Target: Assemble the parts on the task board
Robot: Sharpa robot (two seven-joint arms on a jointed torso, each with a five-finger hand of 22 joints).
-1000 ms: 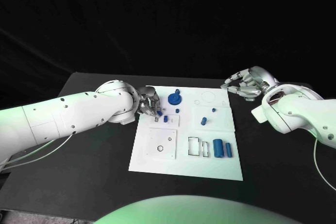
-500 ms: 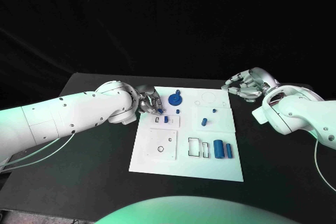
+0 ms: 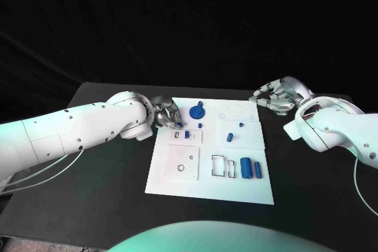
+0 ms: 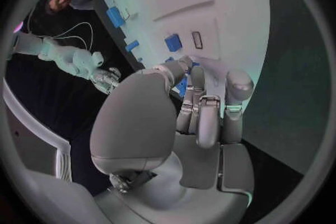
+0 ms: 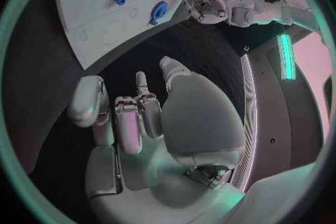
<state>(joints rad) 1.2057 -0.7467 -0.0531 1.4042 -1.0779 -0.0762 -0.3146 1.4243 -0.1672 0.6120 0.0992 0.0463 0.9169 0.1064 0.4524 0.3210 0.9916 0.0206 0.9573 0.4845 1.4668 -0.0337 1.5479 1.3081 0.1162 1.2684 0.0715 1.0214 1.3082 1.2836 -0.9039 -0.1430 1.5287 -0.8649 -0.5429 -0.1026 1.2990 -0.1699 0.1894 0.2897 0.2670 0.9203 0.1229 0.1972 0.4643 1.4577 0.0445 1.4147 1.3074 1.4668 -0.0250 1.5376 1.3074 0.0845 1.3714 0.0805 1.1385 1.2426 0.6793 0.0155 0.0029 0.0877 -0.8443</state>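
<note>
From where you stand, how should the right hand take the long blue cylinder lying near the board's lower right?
Pinch the cylinder across its middle, fingers on its two long sides, coming straight down. It lies flat on the board, lengthwise away from the robot, with a smaller blue bar close beside it, so keep the fingers narrow on that side.

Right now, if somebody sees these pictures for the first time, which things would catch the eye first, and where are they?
First comes the flat white task board in the middle of the black table, dotted with small blue parts, such as the two blue cylinders lying side by side near its right edge. Next is the silver left hand at the board's far left corner, pinching a small blue part. The silver right hand hovers off the board's far right corner, holding nothing.
</note>
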